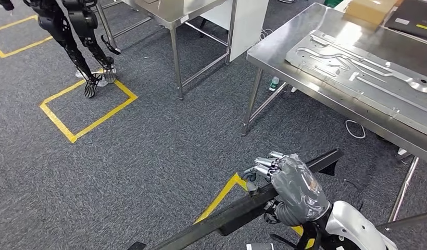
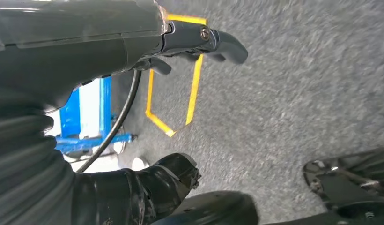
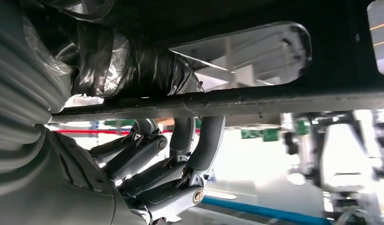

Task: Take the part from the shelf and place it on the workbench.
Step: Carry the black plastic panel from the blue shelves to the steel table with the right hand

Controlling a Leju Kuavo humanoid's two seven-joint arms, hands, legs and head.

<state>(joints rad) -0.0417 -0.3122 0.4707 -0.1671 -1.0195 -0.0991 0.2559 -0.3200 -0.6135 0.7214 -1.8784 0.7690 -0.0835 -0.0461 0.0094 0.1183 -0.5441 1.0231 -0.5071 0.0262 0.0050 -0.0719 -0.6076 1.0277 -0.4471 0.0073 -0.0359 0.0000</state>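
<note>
The right hand (image 1: 297, 188) is gripping a long black part (image 1: 237, 211), a flat bar that is running diagonally across the lower portion of the head view, above the grey carpeted floor (image 1: 149, 156). The fingers (image 1: 263, 167) are curling over the upper edge of the bar while the grey covered back of the hand is facing up, away from it. In the right wrist view the same fingers (image 3: 199, 150) are wrapping up around the bar's edge (image 3: 227, 101), and an oblong cut-out in the part (image 3: 246, 58) is showing bright background through it. The part is being carried in the air, well apart from the steel counter (image 1: 284, 47) standing to the right, and is not touching it.

A large pressed metal panel (image 1: 357, 65) is lying flat on that counter, with a cardboard box (image 1: 370, 9) near the far corner. A second steel counter (image 1: 170, 15) is standing farther back.

The left hand (image 2: 134, 42) is appearing in the left wrist view with its dark fingers (image 2: 227, 44) extending outward over the carpet and holding nothing that can be seen; how far they are spread cannot be told with certainty.

Yellow floor tape (image 1: 81, 112) is marking a square on the carpet, and another robot's dark legs (image 1: 81, 41) are standing at its far corner.
</note>
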